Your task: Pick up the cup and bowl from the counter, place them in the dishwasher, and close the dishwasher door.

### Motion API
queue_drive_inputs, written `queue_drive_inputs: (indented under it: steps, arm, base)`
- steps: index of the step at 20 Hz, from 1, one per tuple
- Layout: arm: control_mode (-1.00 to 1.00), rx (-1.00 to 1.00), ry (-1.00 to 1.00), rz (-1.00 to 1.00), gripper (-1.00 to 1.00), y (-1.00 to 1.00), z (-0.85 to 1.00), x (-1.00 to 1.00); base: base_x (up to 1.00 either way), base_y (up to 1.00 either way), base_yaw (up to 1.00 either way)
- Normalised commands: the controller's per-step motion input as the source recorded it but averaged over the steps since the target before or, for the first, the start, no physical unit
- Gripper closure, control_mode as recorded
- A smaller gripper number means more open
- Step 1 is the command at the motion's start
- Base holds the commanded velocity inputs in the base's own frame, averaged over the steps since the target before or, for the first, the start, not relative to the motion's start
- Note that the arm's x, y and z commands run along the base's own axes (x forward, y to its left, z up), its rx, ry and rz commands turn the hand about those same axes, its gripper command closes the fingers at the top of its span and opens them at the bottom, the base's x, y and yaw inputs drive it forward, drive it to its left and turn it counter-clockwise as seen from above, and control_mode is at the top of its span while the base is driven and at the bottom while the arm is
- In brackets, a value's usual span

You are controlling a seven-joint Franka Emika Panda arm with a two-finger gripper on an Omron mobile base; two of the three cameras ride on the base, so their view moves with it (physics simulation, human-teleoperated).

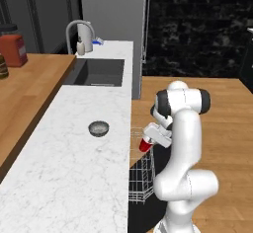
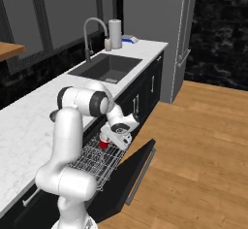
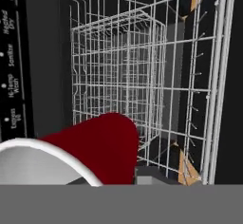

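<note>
My gripper is shut on the red cup, holding it tilted just above the pulled-out silver wire rack of the dishwasher. From the right, the cup hangs over the rack, with the dishwasher door folded down and open beyond it. In the hand view the cup fills the lower left, white rim toward the camera, and the rack lies beyond it. The grey bowl rests on the white marble counter, left of the arm.
A dark sink with a curved faucet sits at the counter's far end, and a grey fridge stands beyond it. A wooden surface with a red canister runs along the left. Wood floor lies to the right.
</note>
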Motion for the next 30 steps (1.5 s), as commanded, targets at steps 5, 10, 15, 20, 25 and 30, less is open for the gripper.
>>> queue_drive_inputs:
  steps: [5, 10, 15, 20, 25, 30]
  arm:
    - [-1.0, 0.0, 0.0, 0.0, 1.0, 0.36, -0.41, 0.48]
    - [-1.0, 0.0, 0.01, 0.0, 1.0, 0.12, -0.62, 0.36]
    - [-1.0, 0.0, 0.0, 0.0, 1.0, 0.04, -0.78, 0.34]
    - [-1.0, 0.0, 0.0, 0.0, 1.0, 0.0, -0.71, 0.28]
    - [-1.0, -0.06, 0.01, 0.0, -1.0, -0.2, -0.86, 0.07]
    - [-1.0, -0.09, 0.0, 0.0, -1.0, -0.45, -1.0, 0.0]
  base:
    - [0.0, 0.0, 0.0]
    - [0.0, 0.0, 0.0]
    - [0.0, 0.0, 0.0]
    - [0.0, 0.0, 0.0]
    - [0.0, 0.0, 0.0]
    - [0.0, 0.0, 0.0]
